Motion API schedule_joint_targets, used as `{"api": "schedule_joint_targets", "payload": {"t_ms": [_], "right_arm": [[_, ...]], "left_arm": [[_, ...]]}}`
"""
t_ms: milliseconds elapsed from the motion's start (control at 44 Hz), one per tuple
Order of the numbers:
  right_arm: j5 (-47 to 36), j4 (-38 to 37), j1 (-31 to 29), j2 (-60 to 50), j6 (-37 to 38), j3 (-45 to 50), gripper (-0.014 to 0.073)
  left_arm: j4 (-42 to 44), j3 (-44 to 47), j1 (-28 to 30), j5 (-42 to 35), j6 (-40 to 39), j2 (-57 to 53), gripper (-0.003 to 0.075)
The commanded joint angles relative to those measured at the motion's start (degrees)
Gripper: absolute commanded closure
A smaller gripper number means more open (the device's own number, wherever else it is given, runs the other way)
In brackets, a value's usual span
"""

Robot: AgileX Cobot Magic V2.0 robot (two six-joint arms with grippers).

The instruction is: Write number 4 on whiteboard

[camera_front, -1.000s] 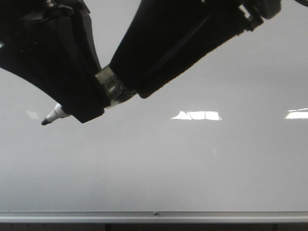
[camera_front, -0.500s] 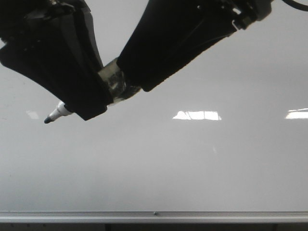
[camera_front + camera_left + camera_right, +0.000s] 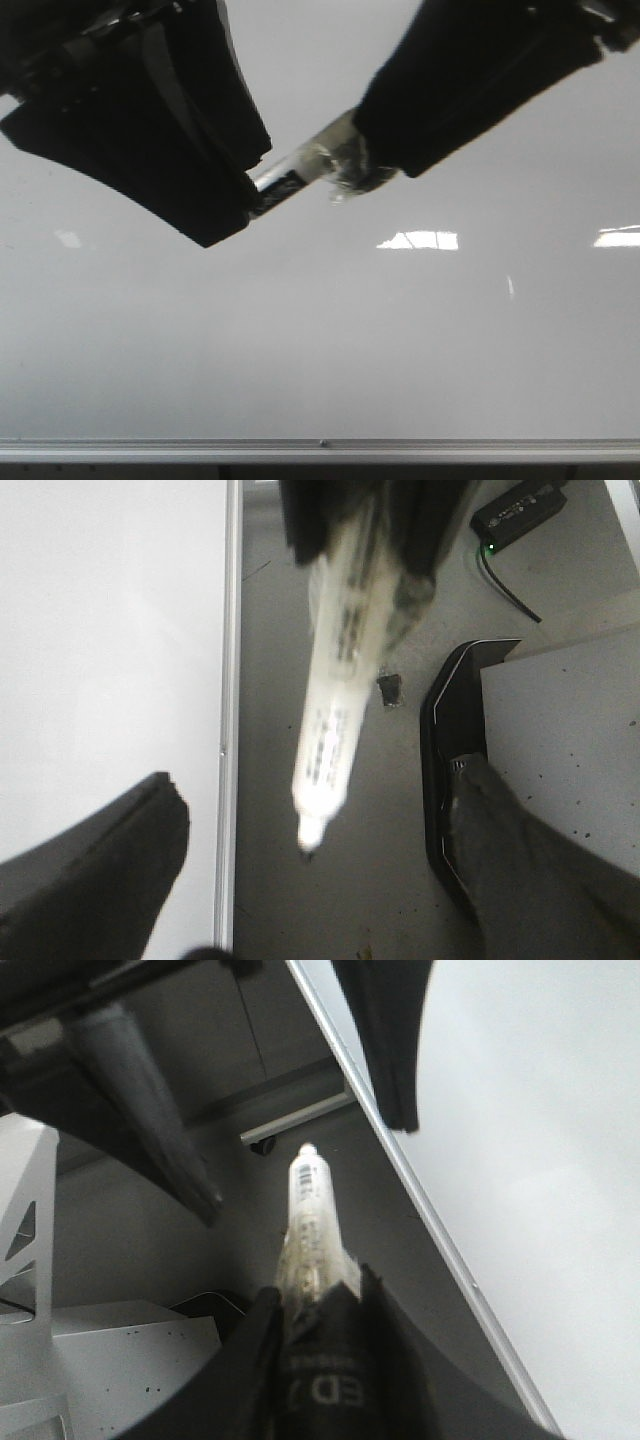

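Work surface: large glossy pale grey-white whiteboard (image 3: 330,360), filling the front view. Silver aluminium rail (image 3: 300,450) along its near edge; a small dark speck sits on the rail about midway. Bright rectangular light reflections on the board surface, right of centre. No marker lines visible on the bare board.

Wrist views: grey floor (image 3: 270,680) beside the board edge. On it, a black box with a green light (image 3: 518,508) and trailing cable, a small dark object (image 3: 390,690), unidentifiable.
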Motion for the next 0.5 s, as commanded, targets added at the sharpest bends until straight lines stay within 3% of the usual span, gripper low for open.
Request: {"api": "schedule_joint_targets", "payload": {"t_ms": [0,114,227,341,477], "right_arm": [[-0.7,1.4,-4.7,-5.7,0.6,1.9,0.0706],[-1.3,1.4,-11.9,-11.1,2.2,5.6,0.0706],[-2.8,1.4,-20.7,-15.4,3.9,6.6,0.0706],[-5.5,1.5,-27.5,-16.8,5.7,6.6,0.0706],[-9.4,2.0,-30.5,-16.7,5.7,6.6,0.0706]], "left_arm": [[-2.6,-1.7,-0.3,-1.7,-0.4,-2.1,0.0122],[-2.6,-1.7,-0.3,-1.7,-0.4,-2.1,0.013],[-2.6,-1.7,-0.3,-1.7,-0.4,-2.1,0.0219],[-2.6,-1.7,-0.3,-1.6,-0.4,-2.1,0.0401],[-2.6,-1.7,-0.3,-1.5,-0.4,-2.1,0.0649]]}}
